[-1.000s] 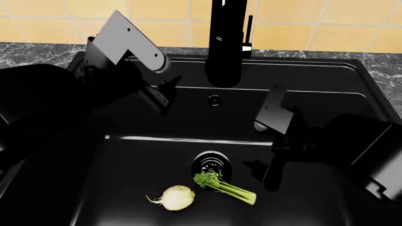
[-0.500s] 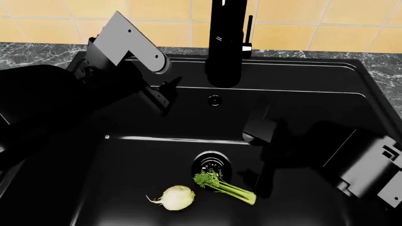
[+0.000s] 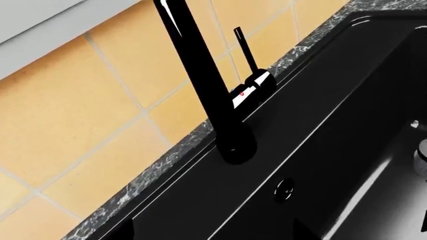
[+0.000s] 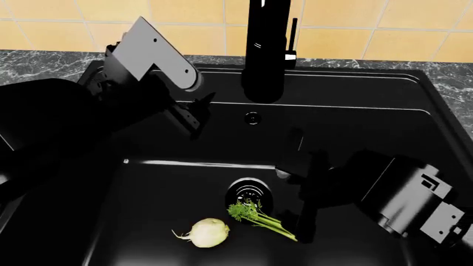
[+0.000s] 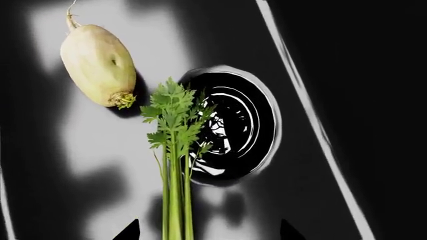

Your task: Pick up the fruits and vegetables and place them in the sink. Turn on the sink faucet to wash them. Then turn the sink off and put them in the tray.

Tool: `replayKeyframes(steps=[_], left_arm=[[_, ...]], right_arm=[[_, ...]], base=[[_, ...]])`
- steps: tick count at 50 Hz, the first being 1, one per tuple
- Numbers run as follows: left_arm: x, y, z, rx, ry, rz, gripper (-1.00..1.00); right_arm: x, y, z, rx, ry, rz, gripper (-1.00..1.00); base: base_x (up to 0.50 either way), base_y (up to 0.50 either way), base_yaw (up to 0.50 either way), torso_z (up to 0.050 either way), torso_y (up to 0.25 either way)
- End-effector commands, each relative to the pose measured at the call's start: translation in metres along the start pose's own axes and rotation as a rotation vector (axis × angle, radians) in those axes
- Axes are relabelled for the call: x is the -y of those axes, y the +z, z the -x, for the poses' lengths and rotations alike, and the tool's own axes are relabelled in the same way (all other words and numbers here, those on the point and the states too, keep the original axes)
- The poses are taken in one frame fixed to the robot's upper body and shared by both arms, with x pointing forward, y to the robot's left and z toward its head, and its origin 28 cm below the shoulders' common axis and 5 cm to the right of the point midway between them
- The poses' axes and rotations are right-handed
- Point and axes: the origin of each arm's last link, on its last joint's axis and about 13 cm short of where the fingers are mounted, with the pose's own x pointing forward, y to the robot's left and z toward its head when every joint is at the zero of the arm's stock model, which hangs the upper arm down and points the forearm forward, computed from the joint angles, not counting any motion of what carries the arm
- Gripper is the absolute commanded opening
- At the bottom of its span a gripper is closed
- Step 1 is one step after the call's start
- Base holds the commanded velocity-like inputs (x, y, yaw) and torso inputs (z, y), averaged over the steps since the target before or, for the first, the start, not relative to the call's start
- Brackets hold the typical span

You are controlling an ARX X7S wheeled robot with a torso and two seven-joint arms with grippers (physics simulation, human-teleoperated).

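Observation:
The pale bulb [image 4: 207, 231] and the green celery stalk [image 4: 263, 219] lie on the floor of the black sink [image 4: 384, 94], just in front of the round drain [image 4: 249, 192]. My right gripper [image 4: 302, 221] hangs low over the celery's cut end. In the right wrist view it is open [image 5: 207, 235], with the celery [image 5: 175, 170] running between its fingertips and the bulb [image 5: 99, 65] beyond. My left gripper [image 4: 201, 111] is open, up at the sink's back left, facing the black faucet [image 3: 207, 85] and its thin lever [image 3: 245, 47]. The tray is out of view.
Dark marble counter [image 4: 44, 61] and yellow wall tiles [image 4: 414, 27] run behind the sink. An overflow hole [image 4: 253, 117] sits in the back wall under the faucet [image 4: 262, 50]. The right forearm [image 4: 402, 199] fills the basin's right side.
My right arm has swung left and down into the basin until its gripper sits over the celery's stem end. The left arm, bulb and celery stay where they were.

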Motion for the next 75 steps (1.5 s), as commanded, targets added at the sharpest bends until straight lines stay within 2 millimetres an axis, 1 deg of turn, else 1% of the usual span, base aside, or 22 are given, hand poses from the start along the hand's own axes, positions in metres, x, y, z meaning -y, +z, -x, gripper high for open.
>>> replayKeyframes(steps=[1, 5, 9, 18, 21, 23, 27, 32, 37, 53, 62, 63, 70, 75], left_arm=[[0.0, 0.0, 0.0, 0.003, 0.0, -0.008, 1.0], [0.0, 0.0, 0.001, 0.006, 0.002, -0.005, 1.0], [0.0, 0.0, 0.001, 0.008, 0.003, -0.001, 1.0], [0.0, 0.0, 0.001, 0.009, 0.004, -0.001, 1.0], [0.0, 0.0, 0.0, 0.008, 0.0, -0.003, 1.0], [0.0, 0.001, 0.0, 0.007, -0.001, -0.004, 1.0], [0.0, 0.001, -0.001, 0.005, -0.001, -0.006, 1.0], [0.0, -0.001, -0.001, 0.003, -0.002, -0.002, 1.0], [0.0, -0.001, -0.001, 0.003, -0.002, -0.002, 1.0], [0.001, -0.001, 0.001, 0.0, -0.002, -0.002, 1.0], [0.001, -0.001, 0.0, -0.001, -0.003, -0.002, 1.0], [0.001, -0.001, 0.0, -0.001, -0.003, -0.002, 1.0], [0.001, 0.0, 0.0, -0.002, -0.003, -0.002, 1.0], [0.001, 0.0, 0.001, -0.002, -0.002, -0.003, 1.0]], right_arm=[[0.002, -0.001, -0.01, -0.023, -0.001, 0.008, 1.0], [0.004, -0.002, -0.015, -0.035, -0.037, 0.029, 1.0], [0.009, 0.002, -0.012, -0.003, -0.111, 0.039, 1.0], [0.01, 0.003, -0.012, 0.005, -0.116, 0.037, 1.0], [0.014, 0.004, -0.022, -0.015, -0.061, 0.059, 1.0], [0.015, 0.005, -0.034, -0.059, 0.002, 0.1, 1.0], [0.018, 0.007, -0.048, -0.126, 0.074, 0.141, 1.0], [0.017, 0.013, -0.048, -0.134, 0.111, 0.176, 1.0], [0.016, 0.012, -0.051, -0.161, 0.132, 0.178, 1.0], [0.022, -0.006, -0.088, -0.326, 0.211, 0.09, 1.0], [0.025, -0.01, -0.096, -0.361, 0.227, 0.075, 1.0], [0.025, -0.01, -0.097, -0.362, 0.228, 0.073, -1.0], [0.026, -0.011, -0.095, -0.369, 0.211, 0.066, -1.0], [0.023, -0.015, -0.086, -0.378, 0.177, 0.049, -1.0]], base=[[0.0, 0.0, 0.0, 0.0, 0.0], [0.0, 0.0, 0.0, 0.0, 0.0], [0.0, 0.0, 0.0, 0.0, 0.0], [0.0, 0.0, 0.0, 0.0, 0.0], [0.0, 0.0, 0.0, 0.0, 0.0], [0.0, 0.0, 0.0, 0.0, 0.0], [0.0, 0.0, 0.0, 0.0, 0.0], [0.0, 0.0, 0.0, 0.0, 0.0], [0.0, 0.0, 0.0, 0.0, 0.0], [0.0, 0.0, 0.0, 0.0, 0.0], [0.0, 0.0, 0.0, 0.0, 0.0], [0.0, 0.0, 0.0, 0.0, 0.0], [0.0, 0.0, 0.0, 0.0, -0.002], [0.0, 0.0, 0.0, 0.0, 0.0]])
